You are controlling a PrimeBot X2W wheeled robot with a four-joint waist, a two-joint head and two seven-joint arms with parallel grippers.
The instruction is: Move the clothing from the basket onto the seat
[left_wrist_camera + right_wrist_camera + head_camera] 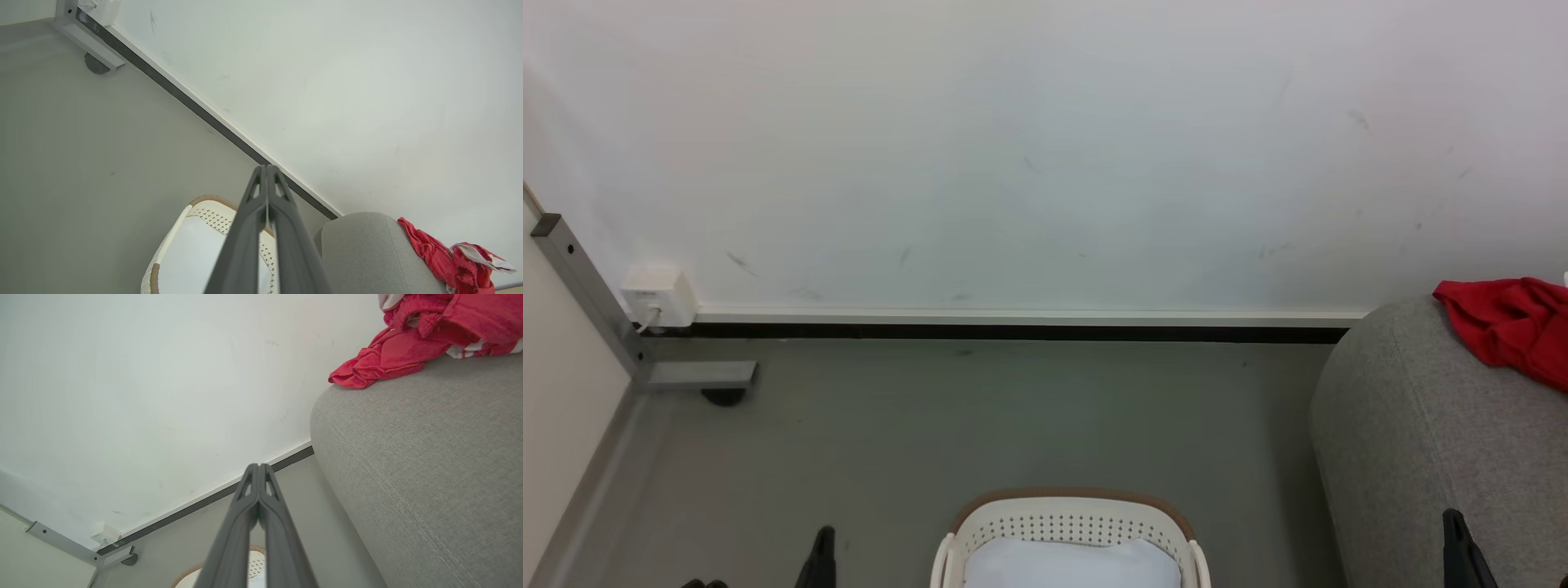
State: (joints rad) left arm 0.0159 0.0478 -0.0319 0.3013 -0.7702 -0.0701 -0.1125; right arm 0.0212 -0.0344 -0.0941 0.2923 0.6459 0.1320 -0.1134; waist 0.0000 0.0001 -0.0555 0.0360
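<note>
Red clothing [1511, 322] lies crumpled on the grey seat [1413, 441] at the right, close to the wall; its white trim shows in the wrist views [457, 261] [408, 339]. The cream basket [1072, 523] with a brown rim stands on the floor at bottom centre, with pale white padding [1072, 563] inside and no red showing in it. My left gripper [823, 541] pokes up left of the basket, shut and empty [266, 168]. My right gripper [1454, 523] rises in front of the seat, shut and empty [259, 466].
A white wall with a dark skirting strip [1013, 332] runs behind the grey floor. A metal post with a foot [698, 376] and a white wall box [658, 296] stand at the far left. Open floor [980, 416] lies between the basket and the wall.
</note>
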